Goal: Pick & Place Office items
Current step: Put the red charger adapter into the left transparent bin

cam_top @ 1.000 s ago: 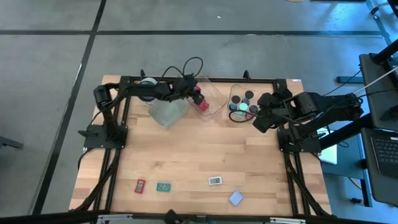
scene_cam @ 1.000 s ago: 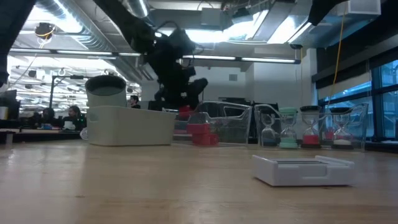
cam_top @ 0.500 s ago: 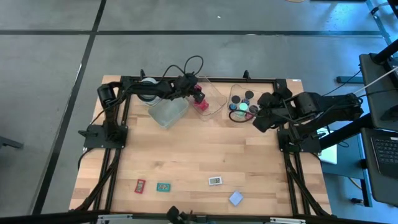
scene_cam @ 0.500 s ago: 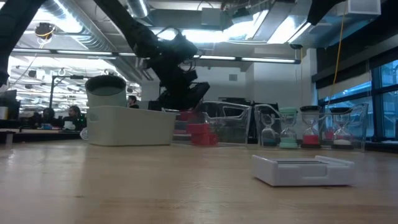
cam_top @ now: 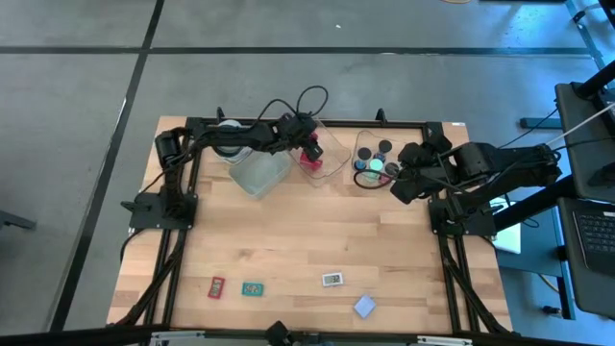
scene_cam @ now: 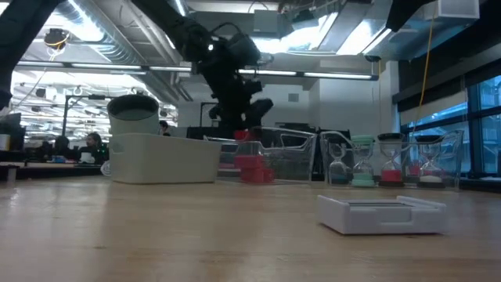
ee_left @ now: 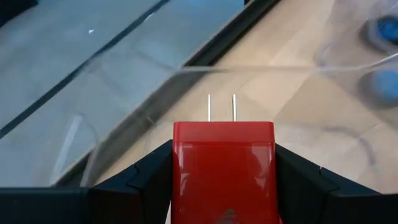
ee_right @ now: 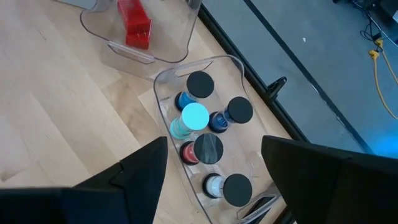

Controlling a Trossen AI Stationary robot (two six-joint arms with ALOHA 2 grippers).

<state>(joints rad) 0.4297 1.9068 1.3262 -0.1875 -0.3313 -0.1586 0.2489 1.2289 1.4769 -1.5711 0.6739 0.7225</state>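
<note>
Left gripper (cam_top: 309, 146), upper centre of the high view, is clamped on a red block (ee_left: 222, 163) with prongs pointing forward, directly over the clear tray (cam_top: 332, 163) holding other red blocks, while the right gripper (cam_top: 396, 183) waits open beside the cylinder tray (ee_right: 166, 106).
</note>
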